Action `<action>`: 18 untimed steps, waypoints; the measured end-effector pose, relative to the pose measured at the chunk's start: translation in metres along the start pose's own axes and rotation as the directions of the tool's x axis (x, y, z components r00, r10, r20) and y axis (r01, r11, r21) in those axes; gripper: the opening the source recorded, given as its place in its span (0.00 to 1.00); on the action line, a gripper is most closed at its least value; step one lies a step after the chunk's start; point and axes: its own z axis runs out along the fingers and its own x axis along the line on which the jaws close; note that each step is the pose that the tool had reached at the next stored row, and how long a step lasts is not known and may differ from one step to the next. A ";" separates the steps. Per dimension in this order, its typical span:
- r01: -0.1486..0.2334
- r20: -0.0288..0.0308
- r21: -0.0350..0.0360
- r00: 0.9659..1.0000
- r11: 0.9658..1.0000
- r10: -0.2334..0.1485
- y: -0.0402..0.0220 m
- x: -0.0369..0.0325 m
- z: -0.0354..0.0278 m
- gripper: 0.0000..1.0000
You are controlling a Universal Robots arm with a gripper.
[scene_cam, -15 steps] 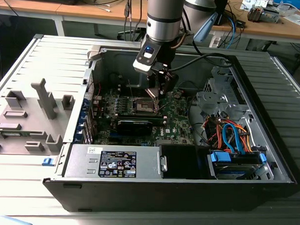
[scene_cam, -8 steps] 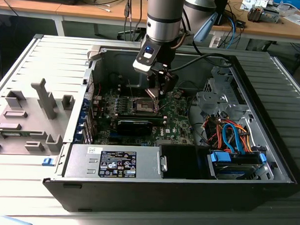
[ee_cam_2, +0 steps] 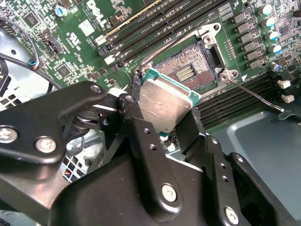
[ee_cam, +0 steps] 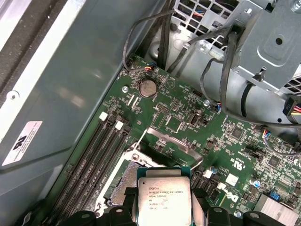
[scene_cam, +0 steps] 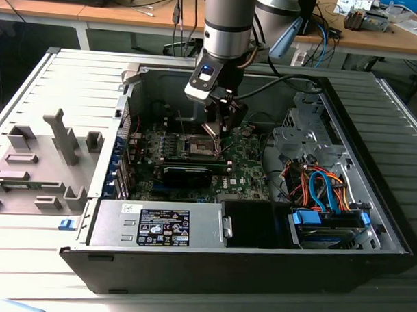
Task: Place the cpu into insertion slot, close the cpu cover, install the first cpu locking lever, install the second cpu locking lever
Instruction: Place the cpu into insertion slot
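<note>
My gripper (scene_cam: 220,126) reaches down into the open computer case and is shut on the cpu (ee_cam_2: 164,106), a flat silvery-grey square with a green edge. In both wrist views the black fingers (ee_cam_2: 136,127) press on two opposite edges of the chip (ee_cam: 163,195). The chip hangs tilted just above and beside the insertion slot (ee_cam_2: 190,70), whose contact field lies bare inside its metal rim (ee_cam: 123,181). The cpu cover (ee_cam: 171,143) stands swung up at the socket's edge towards the drive cage. A thin wire locking lever (ee_cam_2: 256,94) sticks out free beside the socket.
The green motherboard (scene_cam: 246,167) lies on the case floor with long black memory slots (ee_cam_2: 155,23) next to the socket. A power supply (scene_cam: 158,226) sits along the near wall. Cables and a drive cage (scene_cam: 324,191) fill the exterior view's right.
</note>
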 end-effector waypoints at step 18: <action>-0.010 0.003 0.002 1.000 1.000 0.010 0.0000 0.0001 0.0017 0.55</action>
